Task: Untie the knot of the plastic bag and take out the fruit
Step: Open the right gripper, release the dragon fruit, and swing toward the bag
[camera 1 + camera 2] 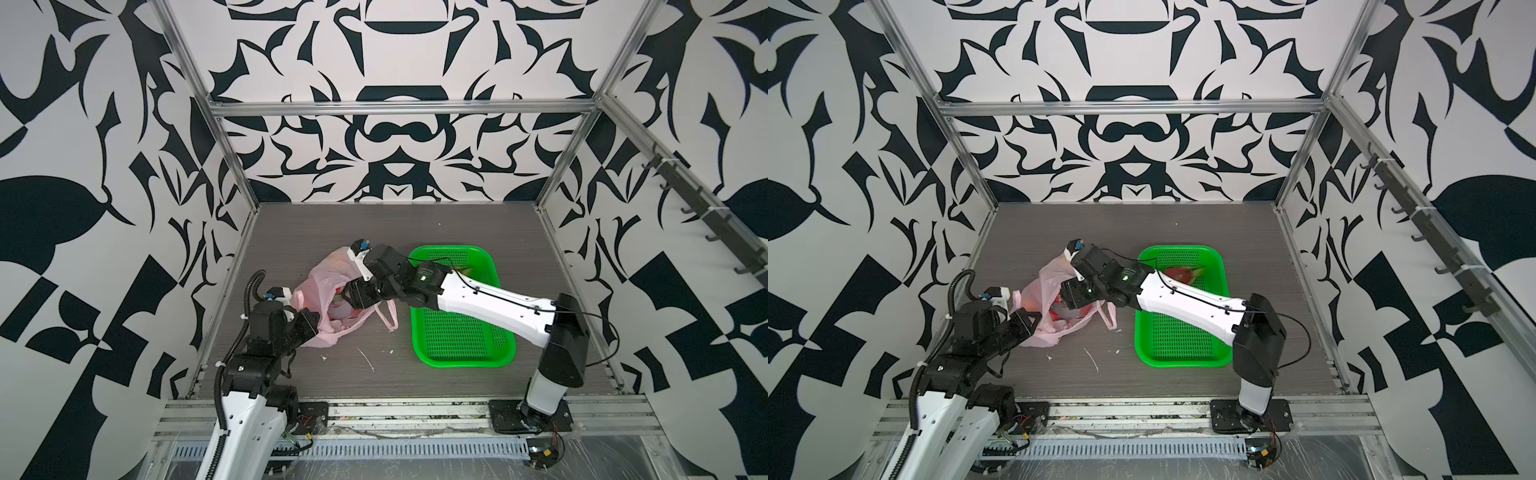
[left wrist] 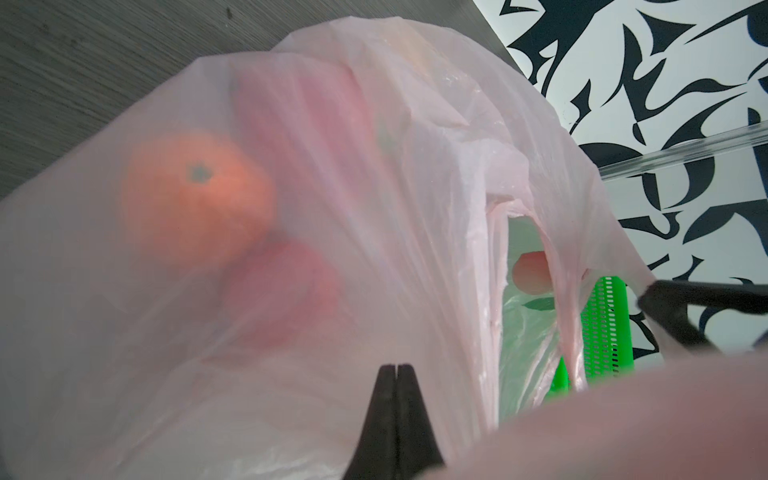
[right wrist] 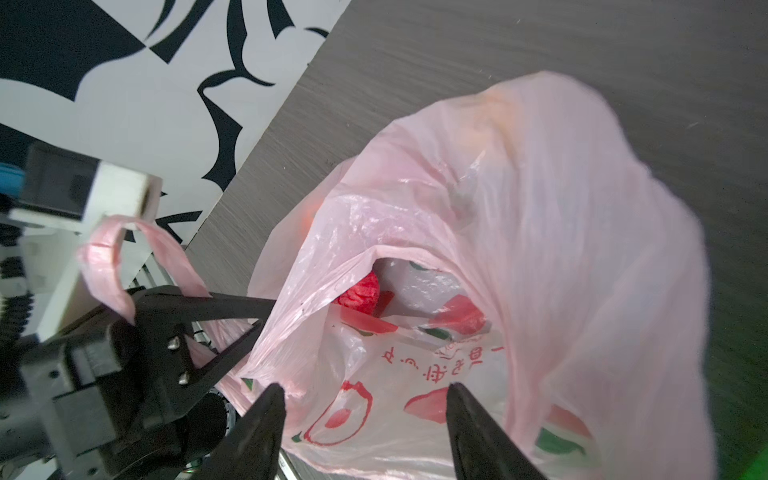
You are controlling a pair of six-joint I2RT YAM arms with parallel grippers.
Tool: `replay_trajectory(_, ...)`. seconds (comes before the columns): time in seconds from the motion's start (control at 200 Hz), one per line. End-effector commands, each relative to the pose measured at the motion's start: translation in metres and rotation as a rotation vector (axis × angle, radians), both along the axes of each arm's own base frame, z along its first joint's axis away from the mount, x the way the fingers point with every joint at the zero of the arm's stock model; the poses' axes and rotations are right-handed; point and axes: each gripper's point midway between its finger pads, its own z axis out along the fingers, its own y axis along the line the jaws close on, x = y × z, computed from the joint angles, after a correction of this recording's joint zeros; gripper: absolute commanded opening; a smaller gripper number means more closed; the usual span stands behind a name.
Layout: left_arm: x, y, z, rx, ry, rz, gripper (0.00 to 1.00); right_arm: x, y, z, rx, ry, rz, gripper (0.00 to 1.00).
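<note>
Pink plastic bag [image 3: 540, 187] bears red printed characters [image 3: 428, 374]; none legible here.

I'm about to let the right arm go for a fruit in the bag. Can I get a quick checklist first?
1. Untied: ok, the plastic bag gapes, its handle loose.
2. Mouth held: ok, left gripper shut on the bag's rim.
3. Ready to grasp: ok, right gripper at the mouth, jaws apart, empty.
4. Target seen: ok, red bumpy fruit shows inside.
5. Film clear of the jaws: cannot tell.
6. Room in the basket: ok, one dragon fruit at its far end, bare mesh nearer.
</note>
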Motion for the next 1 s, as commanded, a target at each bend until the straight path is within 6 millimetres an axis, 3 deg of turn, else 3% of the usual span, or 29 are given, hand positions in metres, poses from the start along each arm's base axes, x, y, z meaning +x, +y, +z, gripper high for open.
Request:
replay_trajectory(0.0,-0.006,0.005,-0.012,0.009,0.044,0.032,0.0,-0.01,0.015,-0.005,0.003,0.011,0.082,0.59)
replay_trajectory(0.37,-0.008,0.009,-0.031,0.006,0.075,0.066,0.0,-0.024,0.029,-0.085,-0.13,0.114,0.15,0.42)
replay_trajectory(0.68,-0.012,0.014,-0.049,0.021,0.103,0.093,0.0,-0.039,0.023,-0.129,-0.196,0.161,0.166,0.4)
replay_trajectory(0.995,-0.008,0.018,-0.052,0.035,0.099,0.117,0.0,-0.05,0.02,-0.15,-0.247,0.155,0.162,0.39)
